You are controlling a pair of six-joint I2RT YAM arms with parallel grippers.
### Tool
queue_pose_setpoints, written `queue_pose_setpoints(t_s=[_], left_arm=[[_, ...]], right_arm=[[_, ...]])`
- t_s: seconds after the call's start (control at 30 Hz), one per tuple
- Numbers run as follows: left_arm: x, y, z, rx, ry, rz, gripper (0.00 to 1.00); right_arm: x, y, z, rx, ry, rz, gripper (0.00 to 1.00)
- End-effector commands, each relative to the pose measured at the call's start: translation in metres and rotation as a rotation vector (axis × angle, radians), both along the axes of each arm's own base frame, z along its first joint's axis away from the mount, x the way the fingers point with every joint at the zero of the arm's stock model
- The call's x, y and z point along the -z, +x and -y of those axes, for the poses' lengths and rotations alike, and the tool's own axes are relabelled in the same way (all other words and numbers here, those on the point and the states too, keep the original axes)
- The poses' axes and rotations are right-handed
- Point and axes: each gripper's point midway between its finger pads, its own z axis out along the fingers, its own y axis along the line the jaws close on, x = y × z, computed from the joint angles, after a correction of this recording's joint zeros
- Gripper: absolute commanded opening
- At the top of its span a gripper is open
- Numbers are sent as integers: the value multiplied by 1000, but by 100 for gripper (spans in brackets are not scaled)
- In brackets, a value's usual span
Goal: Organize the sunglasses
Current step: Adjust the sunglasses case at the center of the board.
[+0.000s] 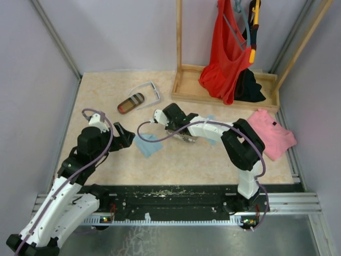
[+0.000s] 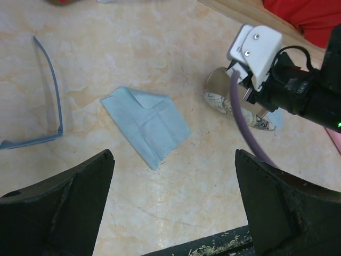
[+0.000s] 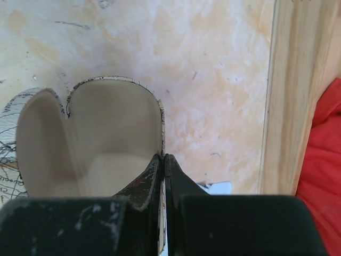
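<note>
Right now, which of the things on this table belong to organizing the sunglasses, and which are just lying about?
For the job:
- white-framed sunglasses
- brown-striped case
- patterned case, open, wall pinched in the right pincer
- blue cloth

Lying about:
- red garment
- black garment
- pink shirt
- wooden rack

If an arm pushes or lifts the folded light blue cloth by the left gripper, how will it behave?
The light blue cloth looks thin and lies flat, so lifted by a corner it would probably droop and unfold. Pushed, it would likely wrinkle or bunch rather than slide whole.
</note>
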Motion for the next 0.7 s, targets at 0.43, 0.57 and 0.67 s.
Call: queue_pose_setpoints(t_s=[0.43, 0.57, 0.67], left_arm=[[-9, -4, -15, -56, 10, 58, 99], [-7, -4, -14, -52, 11, 53, 99], [-8, -3, -14, -51, 9, 53, 99]], right_arm=[[-27, 7, -40, -162, 19, 124, 26], [-45, 5, -41, -163, 49, 150, 34], [-55, 3, -40, -152, 78, 162, 37]])
